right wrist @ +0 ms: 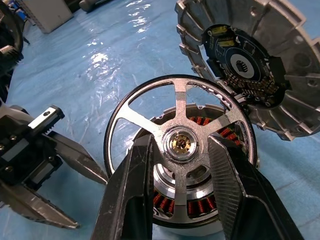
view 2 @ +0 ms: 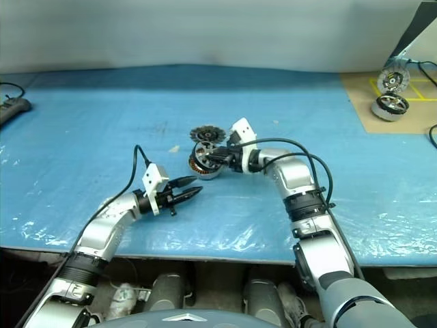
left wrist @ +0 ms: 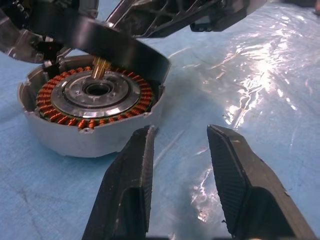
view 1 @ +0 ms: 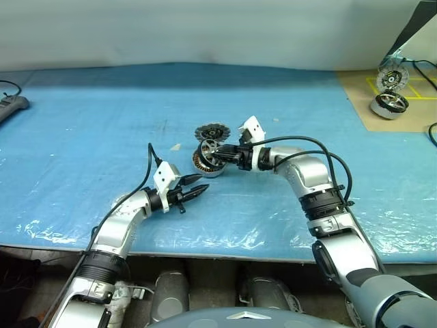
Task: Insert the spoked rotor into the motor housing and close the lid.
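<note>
Spoked rotor [right wrist: 180, 142] | your right gripper [right wrist: 180, 150] pinches its hub, tilted over motor housing [left wrist: 95, 120] for seating | left gripper [left wrist: 177, 150] open, empty, beside housing

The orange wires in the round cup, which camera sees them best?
The left wrist view: the copper windings ring the motor housing almost whole. The right wrist view glimpses them behind the spoked rotor; the eye views show them tiny.

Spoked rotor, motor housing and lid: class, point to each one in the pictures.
Spoked rotor [right wrist: 180, 141]: right wrist view, on its central hub.
Motor housing [left wrist: 70, 135]: left wrist view, on its outer wall.
Lid [right wrist: 246, 62]: right wrist view, on its dark centre.
</note>
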Robot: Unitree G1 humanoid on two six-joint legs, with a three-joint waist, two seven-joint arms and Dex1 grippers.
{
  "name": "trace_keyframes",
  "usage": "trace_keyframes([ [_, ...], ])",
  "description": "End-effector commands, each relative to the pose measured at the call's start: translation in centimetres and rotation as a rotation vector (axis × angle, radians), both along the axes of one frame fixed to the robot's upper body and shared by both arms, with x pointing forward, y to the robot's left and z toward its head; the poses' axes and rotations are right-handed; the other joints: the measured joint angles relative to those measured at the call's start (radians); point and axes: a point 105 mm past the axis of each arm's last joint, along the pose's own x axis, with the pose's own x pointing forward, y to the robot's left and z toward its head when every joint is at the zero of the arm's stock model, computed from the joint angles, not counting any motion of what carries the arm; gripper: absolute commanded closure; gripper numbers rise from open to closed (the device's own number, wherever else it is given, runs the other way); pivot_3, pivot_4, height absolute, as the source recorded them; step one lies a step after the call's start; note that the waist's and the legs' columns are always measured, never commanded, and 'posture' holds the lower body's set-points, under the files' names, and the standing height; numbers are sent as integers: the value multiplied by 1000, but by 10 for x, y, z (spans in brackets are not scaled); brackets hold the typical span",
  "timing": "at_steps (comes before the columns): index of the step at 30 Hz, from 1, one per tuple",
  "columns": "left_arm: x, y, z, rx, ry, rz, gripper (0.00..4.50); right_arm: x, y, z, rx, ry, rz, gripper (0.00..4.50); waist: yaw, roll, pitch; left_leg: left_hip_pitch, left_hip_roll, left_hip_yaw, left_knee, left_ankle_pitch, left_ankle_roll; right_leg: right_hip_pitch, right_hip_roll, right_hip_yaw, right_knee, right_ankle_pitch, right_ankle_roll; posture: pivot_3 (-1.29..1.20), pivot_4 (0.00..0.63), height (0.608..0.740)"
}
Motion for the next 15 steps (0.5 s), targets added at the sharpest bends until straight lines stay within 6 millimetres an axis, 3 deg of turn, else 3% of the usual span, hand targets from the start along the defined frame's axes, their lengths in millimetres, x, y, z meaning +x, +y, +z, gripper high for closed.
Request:
trace_keyframes([
  [1,-2,0,13,-5,-41,-3,2709,-1,3,9,20,-56,12,3289,0,0,0,0,0,0,0,0,0,0,0,0,0,0,0,0,150,740],
  [2,-2,0,13,-4,-40,-3,2709,-1,3,10,15,-70,14,3289,0,0,0,0,0,0,0,0,0,0,0,0,0,0,0,0,150,740],
  [8,-3,-4,9,-5,-32,-2,2709,2,1,4,-40,-56,6,1205,0,0,0,0,0,0,0,0,0,0,0,0,0,0,0,0,150,740],
  [15,-1,-2,7,-4,-30,2,2709,1,3,35,83,-102,27,1205,0,0,0,0,0,0,0,0,0,0,0,0,0,0,0,0,150,740],
])
